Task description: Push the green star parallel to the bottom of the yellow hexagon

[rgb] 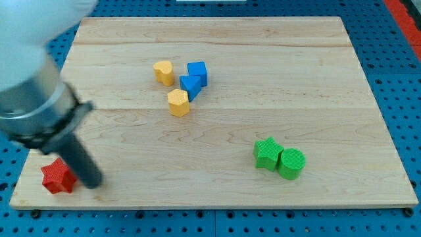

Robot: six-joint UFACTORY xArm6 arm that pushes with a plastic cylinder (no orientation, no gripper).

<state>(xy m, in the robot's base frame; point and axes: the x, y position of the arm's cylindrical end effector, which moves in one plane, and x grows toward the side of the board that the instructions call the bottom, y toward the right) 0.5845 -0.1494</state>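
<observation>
The green star (267, 153) lies at the view's lower right, touching a green cylinder (291, 163) on its right. The yellow hexagon (178, 103) sits near the board's upper middle, touching a blue triangular block (189, 85) above it. My tip (92, 182) is at the view's lower left, right beside a red star (58, 176), far left of the green star.
A yellow heart-shaped block (164, 72) and a blue cube (197, 72) sit above the hexagon. The wooden board (217, 138) rests on a blue pegboard. The arm's blurred body (33, 72) fills the view's upper left.
</observation>
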